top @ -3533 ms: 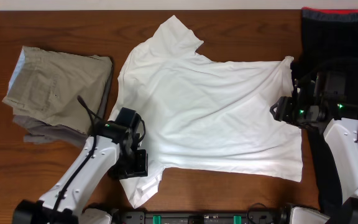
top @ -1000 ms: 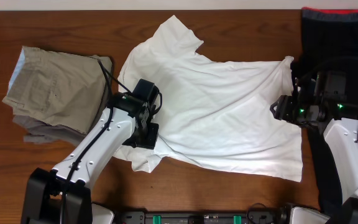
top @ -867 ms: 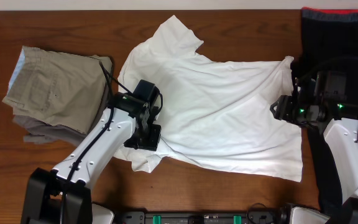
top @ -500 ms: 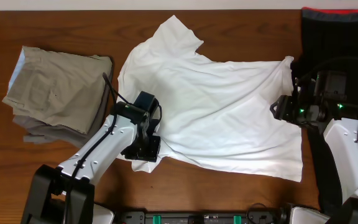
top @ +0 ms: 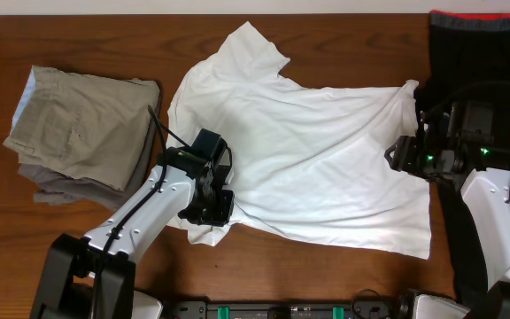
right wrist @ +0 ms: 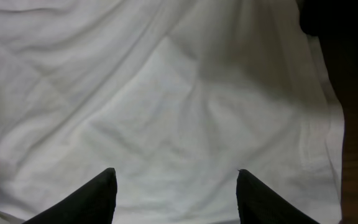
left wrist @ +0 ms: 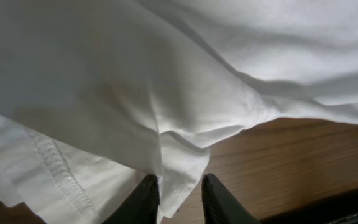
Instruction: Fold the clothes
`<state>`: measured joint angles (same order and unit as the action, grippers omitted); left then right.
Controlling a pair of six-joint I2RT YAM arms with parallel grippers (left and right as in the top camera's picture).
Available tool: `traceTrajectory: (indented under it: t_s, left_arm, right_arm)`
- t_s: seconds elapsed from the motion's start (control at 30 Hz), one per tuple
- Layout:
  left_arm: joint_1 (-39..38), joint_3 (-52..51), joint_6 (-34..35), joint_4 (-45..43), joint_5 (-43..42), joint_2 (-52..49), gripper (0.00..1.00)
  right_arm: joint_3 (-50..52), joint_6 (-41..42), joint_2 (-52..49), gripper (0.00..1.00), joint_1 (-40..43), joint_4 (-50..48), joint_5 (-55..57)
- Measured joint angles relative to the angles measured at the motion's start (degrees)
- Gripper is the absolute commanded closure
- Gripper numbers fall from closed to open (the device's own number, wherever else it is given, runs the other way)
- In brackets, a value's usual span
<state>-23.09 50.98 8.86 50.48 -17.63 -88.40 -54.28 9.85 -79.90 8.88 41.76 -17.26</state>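
The white T-shirt (top: pixel 308 151) lies spread flat on the wooden table, neck to the left, with its lower sleeve bunched under the body at the front left. My left gripper (top: pixel 212 211) is over that bunched sleeve. In the left wrist view its fingers (left wrist: pixel 180 199) stand close together with a fold of the T-shirt's (left wrist: pixel 185 168) edge between them. My right gripper (top: pixel 398 158) hovers over the shirt's hem end. In the right wrist view it is wide open (right wrist: pixel 176 193) and empty above the white fabric (right wrist: pixel 166 93).
Folded khaki-olive trousers (top: pixel 82 128) lie at the left. A large black garment (top: pixel 481 53) with a red band (top: pixel 485 16) lies along the right edge, under my right arm. Bare wood (left wrist: pixel 303 162) shows in front of the shirt.
My left gripper has carried the lower sleeve up and inward from the front edge, so it now lies bunched against the body, and has then moved back a little toward the front. The right arm has not moved.
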Motion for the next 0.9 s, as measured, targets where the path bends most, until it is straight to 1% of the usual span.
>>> traceTrajectory:
  t_s: [0.1, 0.17, 0.33, 0.43, 0.47, 0.57, 0.73, 0.9]
  left_arm:
    - [0.00, 0.00, 0.09, 0.48, 1.33, 0.00, 0.66]
    - [0.00, -0.02, 0.09, 0.44, 2.62, 0.00, 0.67]
    - [0.00, -0.26, 0.13, -1.09, 3.54, -0.02, 0.80]
    - [0.00, -0.50, 0.07, -1.25, 3.61, -0.50, 0.81]
    - [0.00, -0.55, 0.09, -1.25, 3.56, -0.81, 0.86]
    - [0.00, -0.92, 0.11, -1.27, 3.39, -2.14, 0.94]
    - [0.00, -1.05, 0.09, -0.76, 2.54, -3.32, 0.94]
    - [0.00, 2.69, 0.13, 3.58, -3.15, -3.32, 0.94]
  right_arm:
    - [0.00, 0.00, 0.00, 0.40, 0.00, 0.22, 0.00]
    - [0.00, 0.00, 0.00, 0.40, 0.00, 0.22, 0.00]
    - [0.00, 0.00, 0.00, 0.40, 0.00, 0.20, 0.00]
    - [0.00, 0.00, 0.00, 0.40, 0.00, 0.15, 0.00]
    - [0.00, -0.02, 0.00, 0.40, 0.00, 0.09, 0.00]
    - [0.00, 0.00, 0.00, 0.41, 0.00, -0.02, 0.00]
    - [0.00, -0.02, 0.00, 0.40, 0.00, -0.26, 0.00]
    - [0.00, 0.00, 0.00, 0.40, 0.00, -0.28, 0.00]
